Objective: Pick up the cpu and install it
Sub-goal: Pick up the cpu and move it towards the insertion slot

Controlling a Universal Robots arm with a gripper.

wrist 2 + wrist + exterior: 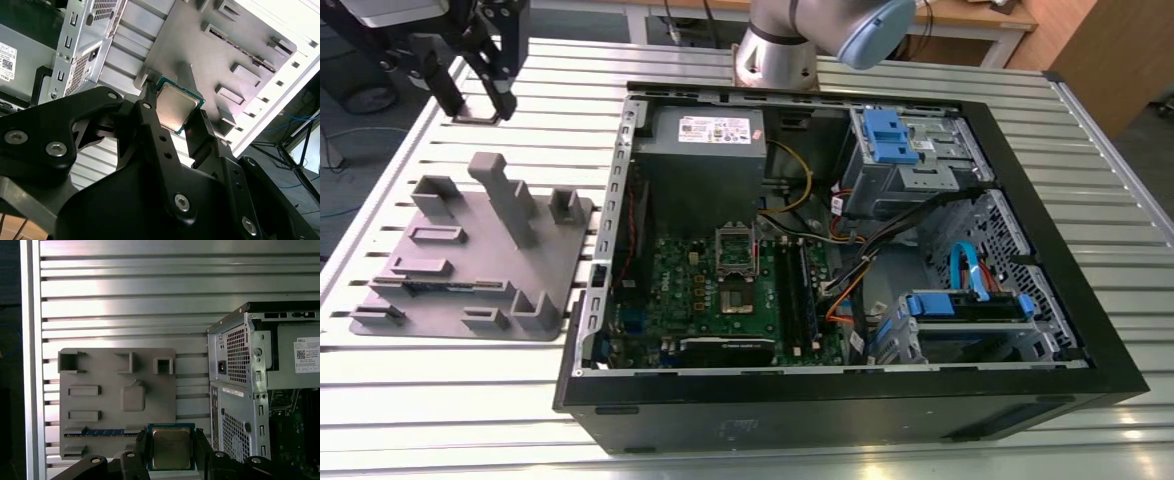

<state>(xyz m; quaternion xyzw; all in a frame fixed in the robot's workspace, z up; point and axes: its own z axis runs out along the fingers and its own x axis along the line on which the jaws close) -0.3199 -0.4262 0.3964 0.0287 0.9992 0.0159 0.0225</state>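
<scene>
**Cpu gripped above the table**

Exterior view: the gripper (pixel 476 106) hangs over the table's (pixel 454 400) far corner on the exterior view's left, beyond the grey tray (pixel 443 285) and beside the open computer case (pixel 854 405).

Second wrist view: its fingers (pixel 150 117) pinch the cpu (pixel 176 107) by opposite edges.

First wrist view: the clamped cpu hangs above the tray's edge.
</scene>
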